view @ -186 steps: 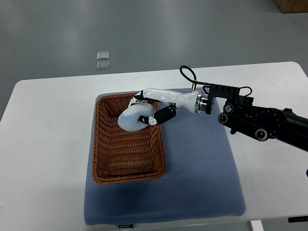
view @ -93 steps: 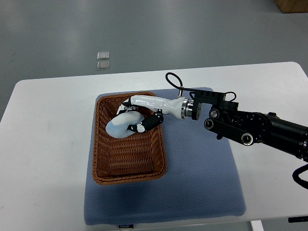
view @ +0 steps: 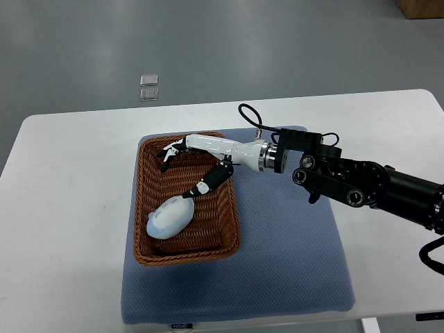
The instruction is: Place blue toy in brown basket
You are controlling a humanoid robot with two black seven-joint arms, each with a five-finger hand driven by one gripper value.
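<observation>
Top view: nearest me, low in the frame, I see the blue pad (view: 291, 270) on the white table (view: 69, 208). On the pad, left of centre, sits the brown basket (view: 142, 208). The pale blue toy (view: 168, 218) lies in its lower-left part, free of any grip. Above it, the right hand (view: 186, 168) hangs over the basket's upper half, fingers (view: 208, 184) spread wide, holding nothing.

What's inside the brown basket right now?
The blue toy lies on the floor of the brown basket, near its front left. The right robot hand hangs open above the far end, hiding some weave there.
</observation>
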